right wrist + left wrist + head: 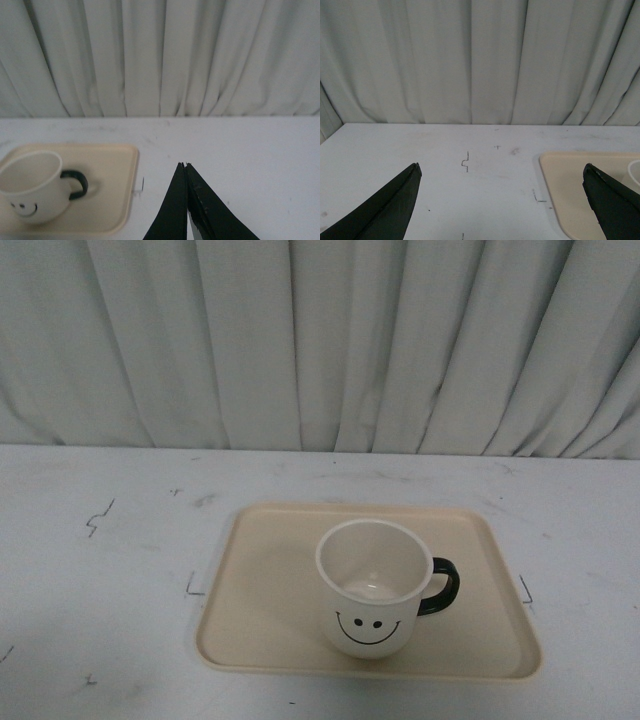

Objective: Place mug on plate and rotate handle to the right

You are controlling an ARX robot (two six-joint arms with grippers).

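Observation:
The cream-white mug (371, 587) stands upright on the beige plate (270, 590), near its middle, smiley face toward me. Its black handle (441, 586) points right. The mug (31, 186), handle (76, 183) and plate (115, 180) also show in the right wrist view. My right gripper (184, 165) is shut and empty over the bare table, beside the plate's edge and apart from it. My left gripper (501, 167) is open and empty over the table, with a corner of the plate (565, 190) by one finger. Neither arm shows in the front view.
A white table (100, 570) with small black marks (98, 518) holds the plate. A pale pleated curtain (320, 340) hangs along the table's far edge.

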